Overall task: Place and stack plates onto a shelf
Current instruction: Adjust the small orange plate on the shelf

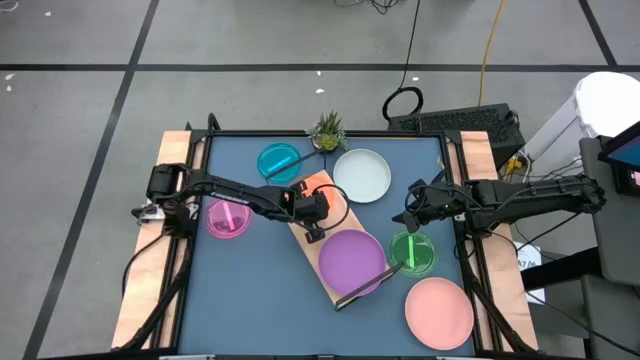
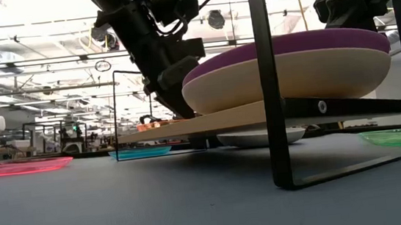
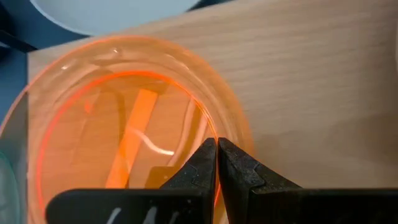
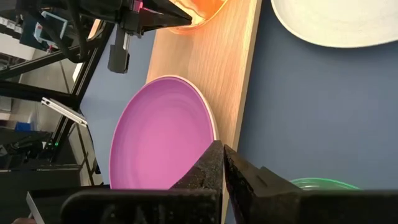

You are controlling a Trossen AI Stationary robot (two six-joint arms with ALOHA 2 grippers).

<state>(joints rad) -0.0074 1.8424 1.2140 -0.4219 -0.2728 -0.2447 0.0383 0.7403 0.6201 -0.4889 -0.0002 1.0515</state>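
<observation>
The orange translucent plate (image 3: 124, 137) lies at the far end of the shelf (image 1: 322, 262), the left hand (image 3: 216, 163) pinched narrowly on its thin rim, the right hand (image 4: 222, 165) shut and empty: judged light, stiff, slippery, best held by the rim.

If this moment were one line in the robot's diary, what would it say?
left gripper: shut on orange plate rim, on shelf | right gripper: shut, empty, waiting by green plate | purple plate: stacked on cream plate

grey floor (image 1: 250, 30) with dark lines, cables (image 1: 410, 40) trailing.
</observation>
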